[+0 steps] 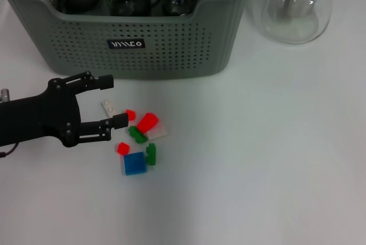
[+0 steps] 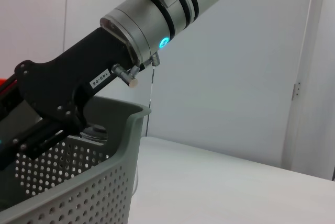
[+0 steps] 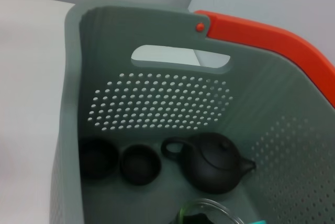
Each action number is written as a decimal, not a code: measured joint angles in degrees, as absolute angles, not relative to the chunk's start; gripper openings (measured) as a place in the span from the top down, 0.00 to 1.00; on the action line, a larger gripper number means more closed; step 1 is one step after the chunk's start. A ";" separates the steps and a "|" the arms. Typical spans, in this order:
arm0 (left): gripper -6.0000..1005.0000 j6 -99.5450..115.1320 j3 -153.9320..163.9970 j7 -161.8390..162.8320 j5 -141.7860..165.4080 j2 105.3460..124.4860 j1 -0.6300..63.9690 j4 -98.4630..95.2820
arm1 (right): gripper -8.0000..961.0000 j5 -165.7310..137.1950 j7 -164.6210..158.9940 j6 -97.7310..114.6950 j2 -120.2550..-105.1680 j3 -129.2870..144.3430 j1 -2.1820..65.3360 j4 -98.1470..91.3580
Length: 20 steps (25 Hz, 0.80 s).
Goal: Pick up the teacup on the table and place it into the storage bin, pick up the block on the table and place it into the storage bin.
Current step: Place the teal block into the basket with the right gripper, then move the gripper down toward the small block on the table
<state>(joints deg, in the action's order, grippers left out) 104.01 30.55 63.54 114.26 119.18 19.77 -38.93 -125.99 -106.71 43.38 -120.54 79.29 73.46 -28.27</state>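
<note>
From the head view I see the left gripper (image 1: 110, 102) low over the table, in front of the storage bin (image 1: 171, 44) and reaching in from the left edge. Its two black fingers are spread wide apart and hold nothing. Between the fingertips, but apart from both, lies a small white block (image 1: 108, 106). Just beyond the lower fingertip sits the rest of the loose cluster: a small red block (image 1: 130, 114), a larger red block (image 1: 147, 122), a green block (image 1: 136, 134) and, nearer to me, a blue block (image 1: 135, 163). The bin stands at the far side of the table, its black label facing me. The right wrist view looks down into the bin (image 3: 157, 103), where two dark teacups (image 3: 140, 164) sit side by side next to a dark teapot (image 3: 209, 164). I cannot tell the state of the right gripper; its fingers do not show. A clear glass teapot (image 1: 294, 4) stands to the right of the bin.
</note>
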 joint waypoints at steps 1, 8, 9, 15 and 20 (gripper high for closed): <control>0.16 104.03 30.53 63.54 114.26 119.18 19.77 -38.93 | 0.55 -126.18 -106.84 43.39 -120.50 79.30 73.42 -28.40; 0.16 104.33 30.28 63.54 114.26 119.12 19.73 -38.93 | 0.34 -128.65 -111.08 46.91 -120.41 79.30 67.96 -40.58; 0.16 104.39 30.27 63.56 114.25 119.09 19.73 -38.93 | 0.29 -128.69 -111.89 48.52 -120.36 79.13 66.34 -44.46; 0.16 104.50 30.35 63.62 114.25 119.09 19.78 -38.93 | 0.12 -126.81 -116.91 59.61 -120.23 76.72 54.20 -72.96; 0.16 104.54 30.21 63.61 114.25 119.08 19.72 -38.94 | 0.08 -115.52 -116.87 72.03 -120.06 69.87 45.88 -89.61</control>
